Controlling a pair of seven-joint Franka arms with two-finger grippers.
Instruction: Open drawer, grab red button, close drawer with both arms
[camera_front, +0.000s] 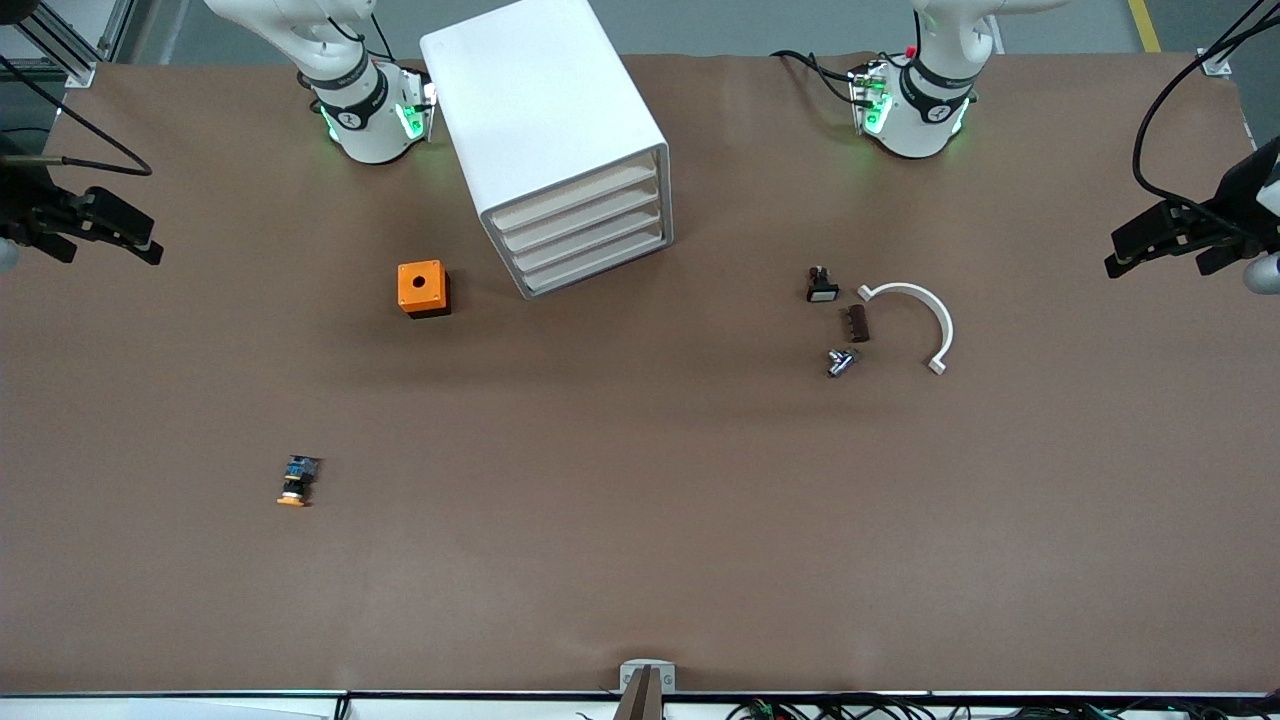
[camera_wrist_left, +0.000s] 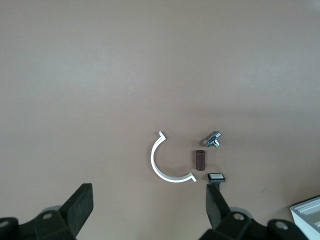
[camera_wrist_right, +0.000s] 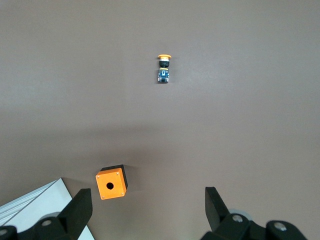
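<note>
The white cabinet (camera_front: 545, 110) stands between the two arm bases, its four drawer fronts facing the front camera. The uppermost drawer (camera_front: 578, 193) is shut, like the three below it. The red-capped button is not in view. My left gripper (camera_wrist_left: 149, 200) is open and empty, high over the table near a white arc piece (camera_wrist_left: 160, 165). My right gripper (camera_wrist_right: 148, 202) is open and empty, high over the table near the orange box (camera_wrist_right: 111, 182). Both grippers show in the front view. A corner of the cabinet shows in the left wrist view (camera_wrist_left: 307, 212) and in the right wrist view (camera_wrist_right: 40, 205).
The orange box with a hole (camera_front: 423, 288) sits beside the cabinet toward the right arm's end. An orange-capped switch (camera_front: 297, 481) lies nearer the front camera. A white-capped switch (camera_front: 821, 285), brown block (camera_front: 857, 323), metal part (camera_front: 841, 362) and the white arc (camera_front: 915, 320) lie toward the left arm's end.
</note>
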